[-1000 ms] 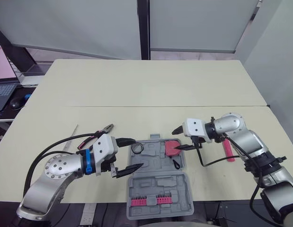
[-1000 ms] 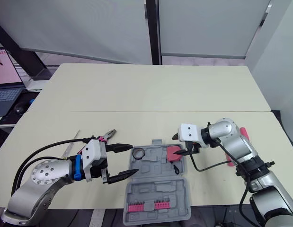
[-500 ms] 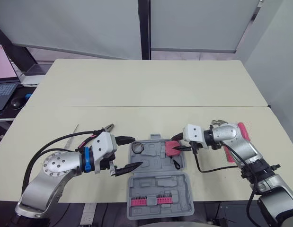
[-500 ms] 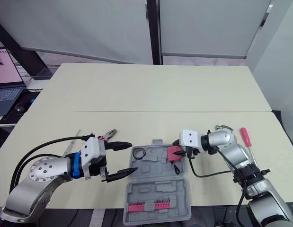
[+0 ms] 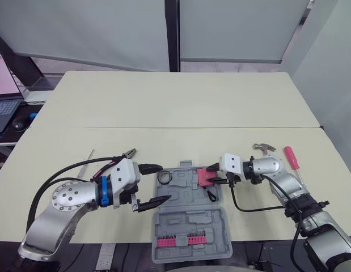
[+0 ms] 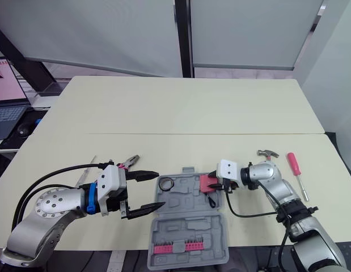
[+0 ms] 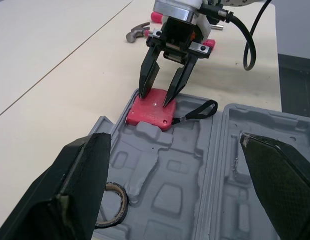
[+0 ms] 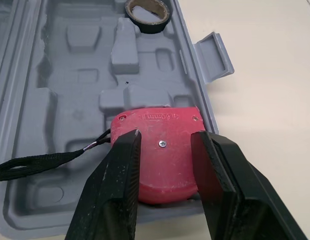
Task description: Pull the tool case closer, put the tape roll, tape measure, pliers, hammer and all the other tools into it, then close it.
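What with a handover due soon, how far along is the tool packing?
Done: the tool case lies open near the table's front edge, with the tape roll in its tray. In hand: the right gripper, fingers part shut, grips the red tape measure at the tray's corner. Left: the pliers, hammer and screwdrivers lie outside the case, and the lid is not yet closed.

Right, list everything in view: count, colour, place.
table: one, cream.
tool case: one, grey, open, table's near edge.
tape roll: one, dark, case's far-left pocket.
tape measure: one, red, at case's far-right corner.
bit row: one, pink, case's near half.
pliers: one, pink-black, table, left of case.
hammer: one, silver head, right of case.
screwdrivers: two, one red-handled, right of hammer, one clear-handled, left of pliers.
laptop: one, dark, side desk, far left.
left tool: one, black, open, beside case's left edge.
right tool: one, black, part shut, over tape measure.
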Action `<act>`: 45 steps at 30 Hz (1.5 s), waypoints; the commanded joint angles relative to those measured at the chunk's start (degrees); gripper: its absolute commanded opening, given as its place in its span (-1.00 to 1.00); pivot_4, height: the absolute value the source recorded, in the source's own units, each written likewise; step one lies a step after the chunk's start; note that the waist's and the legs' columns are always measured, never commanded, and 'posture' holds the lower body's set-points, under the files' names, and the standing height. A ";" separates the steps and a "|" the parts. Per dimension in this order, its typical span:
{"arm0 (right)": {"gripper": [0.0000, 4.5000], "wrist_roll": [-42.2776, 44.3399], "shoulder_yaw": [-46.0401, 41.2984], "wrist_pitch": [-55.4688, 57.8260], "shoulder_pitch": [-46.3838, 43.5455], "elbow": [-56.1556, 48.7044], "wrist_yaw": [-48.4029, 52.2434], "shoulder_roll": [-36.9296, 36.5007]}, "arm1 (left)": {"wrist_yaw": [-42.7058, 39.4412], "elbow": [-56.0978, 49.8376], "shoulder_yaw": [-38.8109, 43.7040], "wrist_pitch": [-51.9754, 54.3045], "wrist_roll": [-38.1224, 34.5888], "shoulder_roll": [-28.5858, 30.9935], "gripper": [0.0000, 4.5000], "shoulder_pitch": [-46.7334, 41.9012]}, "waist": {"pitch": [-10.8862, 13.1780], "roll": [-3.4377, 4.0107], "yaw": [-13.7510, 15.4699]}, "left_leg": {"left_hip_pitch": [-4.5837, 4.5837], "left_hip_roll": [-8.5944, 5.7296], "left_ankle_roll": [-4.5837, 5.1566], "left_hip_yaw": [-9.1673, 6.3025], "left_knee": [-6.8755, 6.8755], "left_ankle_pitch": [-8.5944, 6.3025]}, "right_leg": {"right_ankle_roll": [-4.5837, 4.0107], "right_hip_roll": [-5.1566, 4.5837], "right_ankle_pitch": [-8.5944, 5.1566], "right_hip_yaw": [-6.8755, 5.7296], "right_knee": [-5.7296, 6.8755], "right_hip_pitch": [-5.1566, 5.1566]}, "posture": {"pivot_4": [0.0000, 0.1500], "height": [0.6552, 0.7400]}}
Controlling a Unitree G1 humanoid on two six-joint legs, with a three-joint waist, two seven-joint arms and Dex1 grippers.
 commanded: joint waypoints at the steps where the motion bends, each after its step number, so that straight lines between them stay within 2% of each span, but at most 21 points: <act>1: -0.15 -2.16 1.53 2.77 0.81 1.42 -0.47 0.06 | -0.72 -1.56 0.53 -0.59 -0.47 0.78 1.00 0.03 | -0.02 -0.03 -0.01 | 0.03 0.00 0.00 0.00 0.00 0.00 | 0.00 0.00 0.00 -0.01 0.00 0.02 | 1.00 1.00; 6: -0.15 -3.59 2.56 2.14 0.88 4.88 -2.30 1.30 | -1.32 -1.11 0.88 -0.89 -0.28 1.02 1.00 0.05 | -0.07 -0.09 -0.05 | 0.25 0.02 0.00 0.01 0.00 0.00 | 0.00 0.02 0.00 0.02 0.00 0.20 | 1.00 1.00; 11: -0.15 -0.66 0.35 -1.78 1.43 2.51 -3.24 2.86 | -1.03 0.61 3.42 -0.83 -1.42 0.50 1.00 0.93 | -0.07 -0.10 -0.09 | 0.75 0.03 0.00 0.04 -0.03 0.00 | -0.03 0.03 -0.03 0.08 0.00 0.66 | 1.00 1.00; 15: -0.15 3.18 -3.35 -2.74 3.15 -5.80 -3.97 2.65 | -1.20 4.59 9.60 -2.50 -3.73 -0.22 1.00 3.35 | -0.05 -0.07 -0.03 | 0.75 0.06 0.00 0.05 -0.10 0.00 | -0.08 0.05 -0.06 0.09 0.00 0.61 | 1.00 1.00; 20: -0.15 6.88 -9.98 2.56 5.87 -16.25 -7.66 -0.01 | -1.40 11.99 19.14 -3.77 -4.36 0.78 1.00 7.76 | -0.02 -0.03 -0.06 | 0.18 0.08 0.00 0.04 -0.14 0.00 | -0.11 0.05 -0.06 0.07 0.04 0.02 | 1.00 1.00; 23: -0.15 8.56 -15.88 6.84 7.55 -19.12 -9.89 -4.28 | -0.06 18.24 25.76 -5.09 -3.68 1.13 1.00 9.70 | -0.02 -0.04 0.17 | 0.06 0.07 -0.01 0.02 -0.14 -0.01 | -0.11 0.04 -0.06 0.01 -0.02 -0.03 | 1.00 1.00; 27: -0.15 9.09 -22.44 10.27 11.42 -20.82 -10.75 -11.70 | 0.15 26.44 30.29 -11.37 0.87 2.79 1.00 11.98 | -0.02 -0.06 0.52 | -0.03 0.02 -0.01 0.00 -0.14 -0.01 | -0.13 -0.04 -0.08 -0.06 -0.07 -0.07 | 1.00 1.00; 32: -0.15 9.22 -31.52 12.52 19.25 -20.35 -11.81 -20.05 | -2.37 36.90 33.66 -18.29 2.83 4.40 1.00 14.82 | -0.02 -0.05 0.20 | -0.01 0.02 -0.01 0.09 -0.15 -0.02 | -0.18 -0.10 -0.11 -0.02 -0.08 -0.09 | 1.00 1.00; 38: -0.15 9.91 -39.61 14.70 33.06 -21.99 -9.99 -25.28 | -6.12 44.72 33.72 -20.87 2.73 6.23 1.00 15.37 | -0.03 -0.08 0.16 | -0.01 0.04 -0.01 0.09 -0.20 -0.02 | -0.21 -0.08 -0.14 -0.05 -0.08 -0.11 | 1.00 1.00; 42: 0.17 10.44 -43.18 17.02 40.84 -21.32 -8.24 -27.15 | -7.16 44.54 32.63 -18.54 1.74 6.32 1.00 14.38 | -0.04 -0.08 0.11 | 0.00 0.03 -0.01 0.13 -0.19 -0.02 | -0.22 -0.12 -0.16 -0.01 -0.08 -0.09 | 1.00 1.00; 45: 0.47 10.86 -43.62 17.84 42.12 -21.73 -8.02 -27.43 | -7.35 44.36 32.24 -17.58 1.85 6.40 1.00 13.72 | -0.05 -0.10 -0.11 | 0.02 0.03 -0.01 0.16 -0.17 -0.01 | -0.18 -0.13 -0.22 0.02 -0.08 -0.08 | 1.00 1.00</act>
